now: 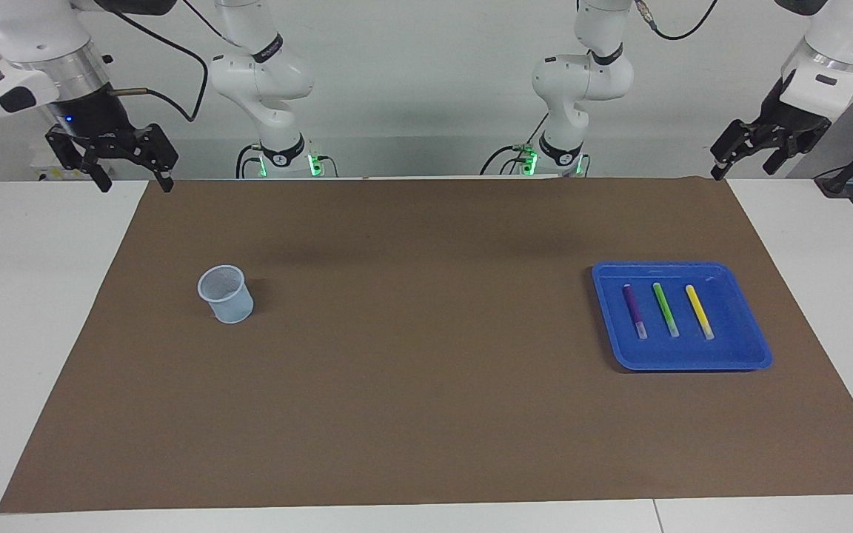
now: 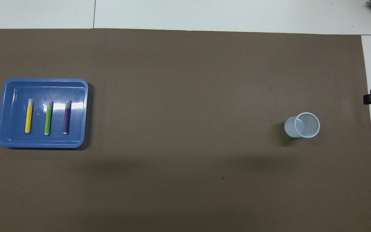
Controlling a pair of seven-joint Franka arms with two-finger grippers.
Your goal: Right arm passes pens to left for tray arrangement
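Brown mat (image 1: 426, 414) covers the table (image 1: 34, 311); three pens lie side by side in the tray (image 1: 730, 359).
Purple pen (image 1: 634, 312), green pen (image 1: 666, 309) and yellow pen (image 1: 699, 312) are apart from each other. Cup (image 1: 226, 295) stands toward the right arm's end. Right gripper (image 1: 132, 180) and left gripper (image 1: 742, 158) hang raised over the mat's corners, fingers released, holding nothing.

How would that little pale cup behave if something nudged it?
The cup looks thin and translucent, so it is probably very light and would slide or tip easily. It stands upright and empty on the brown mat, so nothing weighs it down. Toppled, its round wall would probably roll.
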